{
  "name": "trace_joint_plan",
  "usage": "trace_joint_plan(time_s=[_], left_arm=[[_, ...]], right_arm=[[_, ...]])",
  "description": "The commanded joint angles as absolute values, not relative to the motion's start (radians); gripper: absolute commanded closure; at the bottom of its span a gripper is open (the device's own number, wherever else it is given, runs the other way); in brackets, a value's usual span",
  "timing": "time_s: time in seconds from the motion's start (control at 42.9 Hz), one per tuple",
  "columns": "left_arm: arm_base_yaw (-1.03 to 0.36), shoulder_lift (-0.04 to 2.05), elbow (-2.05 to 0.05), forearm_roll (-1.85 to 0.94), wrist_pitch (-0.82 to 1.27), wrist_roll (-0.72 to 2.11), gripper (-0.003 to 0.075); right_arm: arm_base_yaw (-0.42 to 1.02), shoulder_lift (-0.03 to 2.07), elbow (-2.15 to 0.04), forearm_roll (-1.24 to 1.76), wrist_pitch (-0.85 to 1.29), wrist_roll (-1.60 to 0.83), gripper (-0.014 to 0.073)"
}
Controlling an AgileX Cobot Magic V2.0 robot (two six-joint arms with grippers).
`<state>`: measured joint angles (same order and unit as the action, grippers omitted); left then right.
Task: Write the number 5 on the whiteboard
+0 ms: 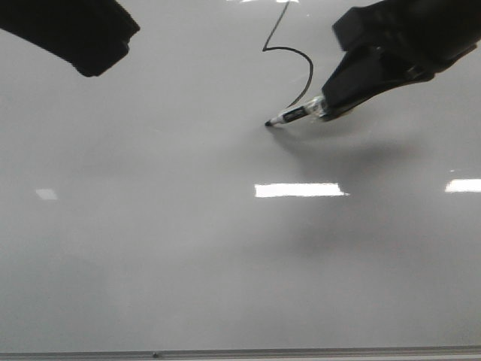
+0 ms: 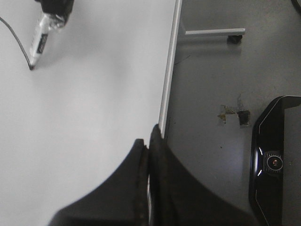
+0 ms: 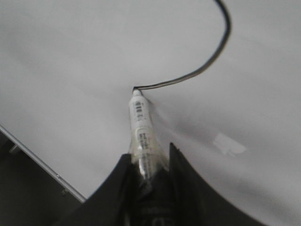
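The whiteboard (image 1: pixel 150 248) fills the front view, glossy and pale grey. A thin black stroke of the number 5 (image 1: pixel 299 54) runs from the top edge down a slanted stem, then curves round to the marker tip. My right gripper (image 1: pixel 338 101) is shut on a white marker (image 1: pixel 297 114) whose black tip touches the board at the stroke's end. In the right wrist view the marker (image 3: pixel 141 127) sticks out between the fingers, its tip on the line (image 3: pixel 207 66). My left gripper (image 2: pixel 149 136) is shut and empty, over the board's edge, far from the marker (image 2: pixel 40 40).
The board's grey metal frame (image 1: pixel 240 352) runs along the near edge and shows in the left wrist view (image 2: pixel 170 66). Beyond it lie a grey floor, a caster leg (image 2: pixel 214 33) and a black device (image 2: pixel 275 160). My left arm (image 1: pixel 75 34) hangs at upper left.
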<state>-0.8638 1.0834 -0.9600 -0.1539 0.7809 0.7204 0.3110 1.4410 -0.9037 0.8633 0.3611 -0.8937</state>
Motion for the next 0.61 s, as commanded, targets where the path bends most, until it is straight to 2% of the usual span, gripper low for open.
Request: trace_joint_plan(time_s=[0.0, 0.14, 0.21, 0.35, 0.583], left_arm=[[-0.87, 1.062, -0.994, -0.174, 0.733, 0.712, 0.0741], [-0.87, 1.062, -0.994, -0.174, 0.733, 0.712, 0.0741], [-0.87, 1.062, -0.994, -0.174, 0.733, 0.712, 0.0741], [-0.87, 1.062, -0.994, -0.175, 0.735, 0.712, 0.0741], [-0.87, 1.062, -0.994, -0.175, 0.735, 0.712, 0.0741]], right_arm=[[0.337, 1.473, -0.95, 0.884, 0.128, -0.89, 0.0652], [0.345, 1.449, -0.984, 0.884, 0.211, -0.89, 0.0652], [0.345, 1.371, -0.984, 0.884, 0.26, -0.89, 0.0652], [0.327, 1.249, -0.985, 0.883, 0.221, -0.89, 0.0652], [0.262, 1.257, -1.011, 0.883, 0.207, -0.89, 0.0652]])
